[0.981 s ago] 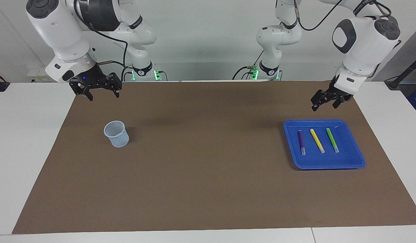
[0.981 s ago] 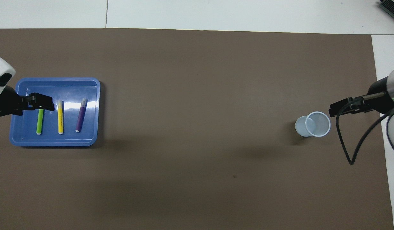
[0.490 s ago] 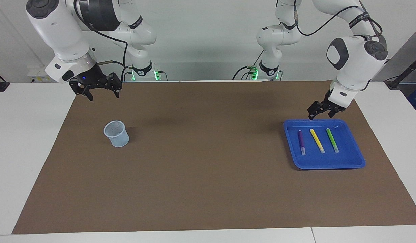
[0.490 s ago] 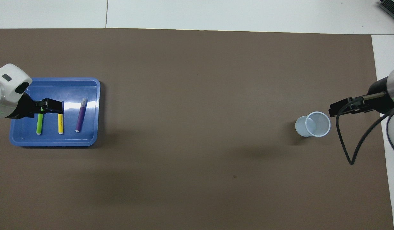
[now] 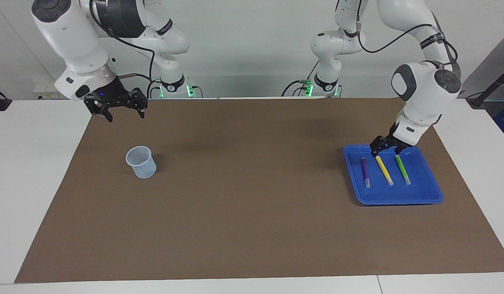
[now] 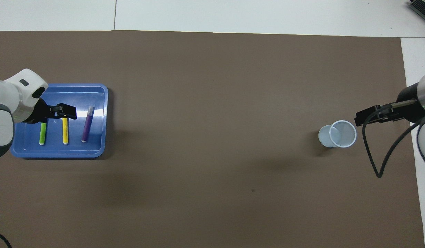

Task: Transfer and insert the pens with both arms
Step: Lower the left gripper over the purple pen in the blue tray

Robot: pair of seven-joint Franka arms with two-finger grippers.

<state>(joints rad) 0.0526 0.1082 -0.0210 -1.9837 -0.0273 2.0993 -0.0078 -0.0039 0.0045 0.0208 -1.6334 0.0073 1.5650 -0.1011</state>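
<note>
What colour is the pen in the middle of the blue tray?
Yellow. The middle pen lies between the purple and green ones in the tray; the facing view shows it best.

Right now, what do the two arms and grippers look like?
Both arms are glossy white jointed shells with dark grey joint caps and silver wrist rings. Black cables run along them. Left gripper and right gripper are small, black and two-fingered. Green lights glow at both bases.

3 pens (image 5: 384,170) in tray (image 5: 433,192)

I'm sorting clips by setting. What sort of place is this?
Most likely a robotics lab: two white arms stand at a white table under a brown mat, with only staged props, a blue tray of pens and a plastic cup.
</note>
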